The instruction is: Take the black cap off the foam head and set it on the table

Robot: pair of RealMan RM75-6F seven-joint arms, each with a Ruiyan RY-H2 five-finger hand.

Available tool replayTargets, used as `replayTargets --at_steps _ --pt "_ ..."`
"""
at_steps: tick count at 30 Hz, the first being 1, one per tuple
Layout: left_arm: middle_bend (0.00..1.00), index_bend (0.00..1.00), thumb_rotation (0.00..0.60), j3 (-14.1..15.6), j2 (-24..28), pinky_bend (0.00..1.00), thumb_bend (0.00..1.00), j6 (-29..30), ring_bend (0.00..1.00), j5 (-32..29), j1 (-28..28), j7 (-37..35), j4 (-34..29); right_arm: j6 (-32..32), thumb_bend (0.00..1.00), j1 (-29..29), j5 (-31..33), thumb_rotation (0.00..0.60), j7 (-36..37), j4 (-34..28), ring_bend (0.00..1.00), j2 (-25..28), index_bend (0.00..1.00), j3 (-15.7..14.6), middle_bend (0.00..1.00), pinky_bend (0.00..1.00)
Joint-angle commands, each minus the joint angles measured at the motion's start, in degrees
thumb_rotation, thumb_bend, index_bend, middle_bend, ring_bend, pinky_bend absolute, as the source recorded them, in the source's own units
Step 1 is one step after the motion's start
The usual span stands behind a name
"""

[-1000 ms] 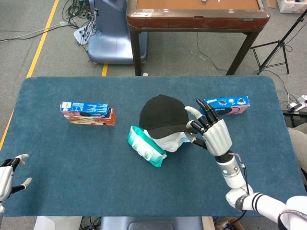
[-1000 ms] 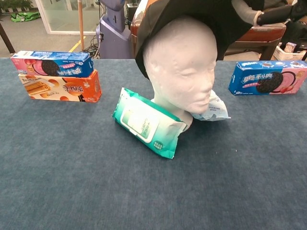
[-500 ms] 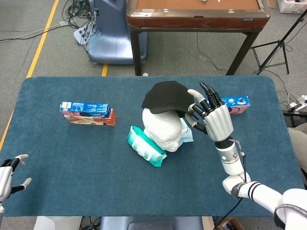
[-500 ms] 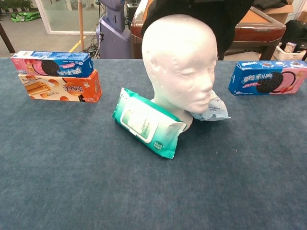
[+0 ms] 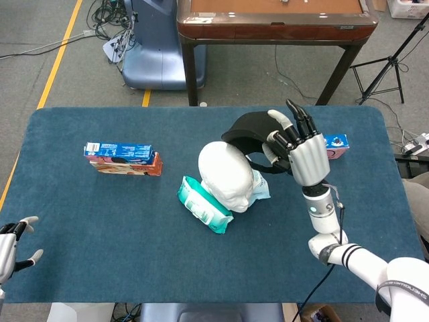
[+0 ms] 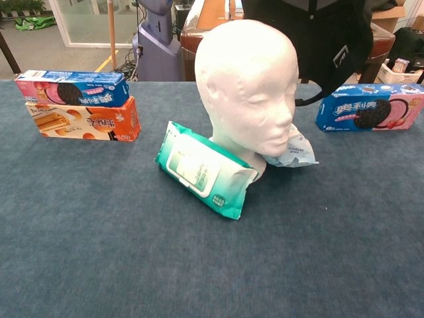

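Observation:
The white foam head (image 5: 228, 175) (image 6: 248, 89) stands bare near the middle of the blue table, facing the robot. My right hand (image 5: 298, 147) holds the black cap (image 5: 255, 133) (image 6: 324, 43) in the air, lifted off and to the right of the foam head, above the table's far right part. In the chest view the cap hangs at the top right behind the head; the hand itself is out of that frame. My left hand (image 5: 12, 245) hovers at the near left table edge with its fingers apart, holding nothing.
A teal wipes pack (image 5: 203, 204) (image 6: 202, 169) leans against the head's front left. A pale pouch (image 6: 295, 149) lies to its right. Stacked biscuit boxes (image 5: 123, 158) sit at left, a blue cookie box (image 6: 368, 106) at right. A wooden table (image 5: 268, 20) stands beyond.
The right hand lifted the cap off the foam head and carried it up and to the right; the head is now bare. The left hand stayed put.

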Motion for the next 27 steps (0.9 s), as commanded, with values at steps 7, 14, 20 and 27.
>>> replayTargets --at_steps 7,14,20,27 --pt "0.40 0.27 0.600 -0.2 -0.3 0.61 0.16 -0.2 0.31 -0.6 -0.1 0.8 0.1 4.4 0.45 -5.4 -1.3 0.600 -3.7 -4.3 0.10 6.1 0.72 -3.2 0.29 0.20" --pt "0.40 0.27 0.600 -0.4 -0.5 0.61 0.16 0.0 0.31 -0.8 -0.1 1.1 0.0 4.9 0.45 -10.1 -1.4 0.600 -8.4 -6.0 0.10 10.7 0.72 -6.2 0.29 0.20" --pt "0.40 0.27 0.600 -0.4 -0.7 0.61 0.16 -0.2 0.31 -1.0 -0.3 1.5 0.1 3.4 0.45 -13.3 -0.7 0.600 -12.3 -5.1 0.10 12.4 0.72 -8.7 0.29 0.20" --pt "0.40 0.27 0.600 -0.4 -0.6 0.61 0.16 -0.1 0.31 -0.9 -0.2 1.6 0.0 -1.9 0.45 -15.0 1.2 0.600 -15.1 -4.5 0.10 12.0 0.72 -11.1 0.29 0.20"
